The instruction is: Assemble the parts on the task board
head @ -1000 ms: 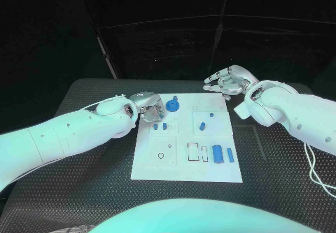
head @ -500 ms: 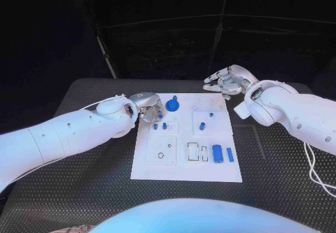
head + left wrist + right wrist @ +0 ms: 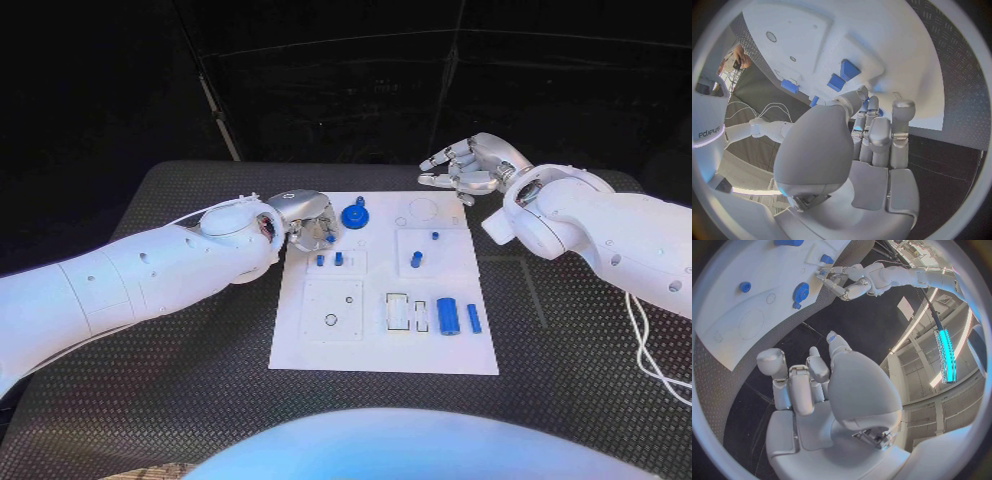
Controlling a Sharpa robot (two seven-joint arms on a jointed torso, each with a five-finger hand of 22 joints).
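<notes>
while over task board (image 3: 346, 345), left hand (image 3: 306, 222) curled

Blue parts (image 3: 449, 317) on white task board (image 3: 384, 350)

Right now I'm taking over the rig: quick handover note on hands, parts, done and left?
Left hand: at the white board's far left corner, fingers curled over the edge; I cannot tell whether it holds a part.
Right hand: off the board past its far right corner, fingers apart, holding nothing.
Parts: blue gear near the far edge, two small blue pegs near the left hand, a small peg and a short cylinder mid-board, a large cylinder and a thin bar near the front right.
Done: unclear which parts are seated.
Left: the empty rectangular slots suggest assembly remains.
</notes>
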